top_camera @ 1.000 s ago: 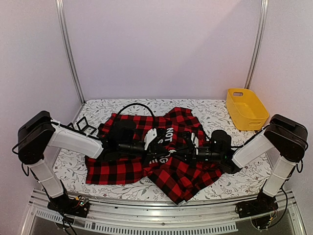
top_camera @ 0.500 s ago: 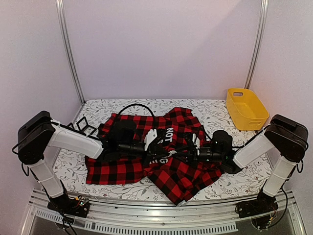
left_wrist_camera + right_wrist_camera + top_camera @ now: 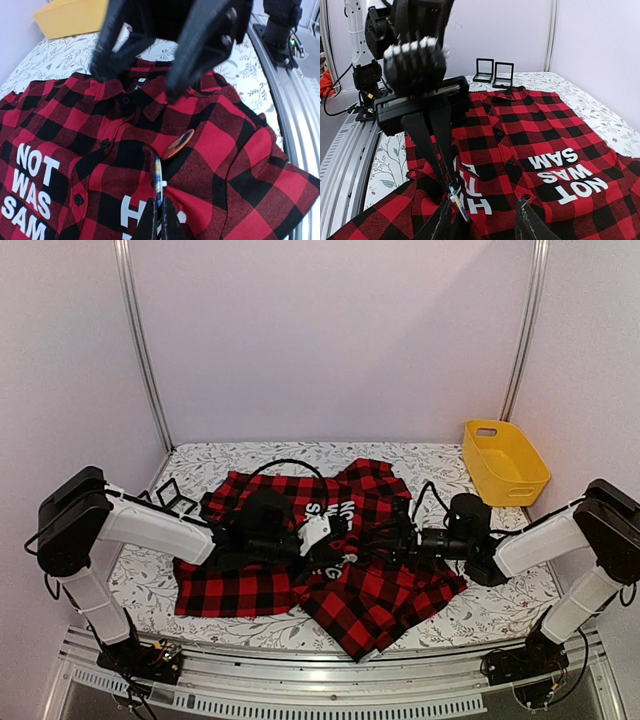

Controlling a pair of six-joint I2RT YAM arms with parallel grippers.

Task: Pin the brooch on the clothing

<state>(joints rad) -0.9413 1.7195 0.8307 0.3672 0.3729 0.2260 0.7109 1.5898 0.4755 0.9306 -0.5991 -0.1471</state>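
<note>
Where the shirt (image 3: 250, 585) lies rumpled mid-table, both arms reach low over its front and meet near the white lettering. The left gripper (image 3: 160, 216) is pinched tight at a raised fold, with a thin blue-and-white strip (image 3: 157, 180) caught between its fingers. The right gripper (image 3: 484, 215) has its jaws apart, clamped on nothing, and hovers just above the cloth opposite the left.

The risk, as I judge it, is this. If the left lets go or tugs before the pin has bitten through, the fold would slump and the piece could slide off. A right finger dragging low could also snag the cloth and pull it loose.

The brooch (image 3: 178, 144), which I take to be the blue-and-white strip, sits edge-on between the left fingers. The small orange disc on the shirt is just beyond the left fingertips and below the gap between the right fingers, touching neither. Whether the brooch's pin is through, I cannot tell.
</note>
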